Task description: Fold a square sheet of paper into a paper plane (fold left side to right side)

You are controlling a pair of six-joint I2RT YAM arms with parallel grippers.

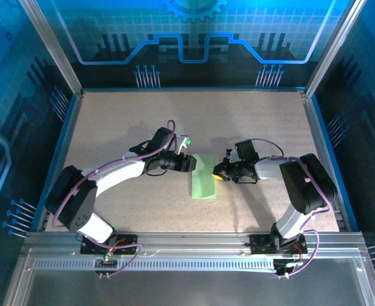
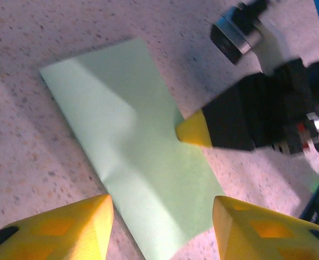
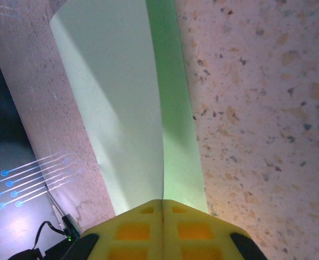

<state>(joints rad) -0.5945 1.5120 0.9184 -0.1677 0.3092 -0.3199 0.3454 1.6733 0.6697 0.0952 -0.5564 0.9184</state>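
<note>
- Speckled tabletop (image 1: 111,121), blue-lit walls around.
- Green sheet of paper (image 1: 203,177) lies folded in half.
- Left gripper (image 1: 191,163) spread open at its left edge.
- Right gripper (image 1: 220,173) pinches its right edge.

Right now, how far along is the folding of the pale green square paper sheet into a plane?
Done: the pale green paper sheet lies folded in half, a narrow rectangle on the speckled table. In hand: the right gripper, shut, has its tip at the sheet's right edge, and the left gripper is open at its left side. Left: no pointed nose, wings or centre ridge yet.
</note>
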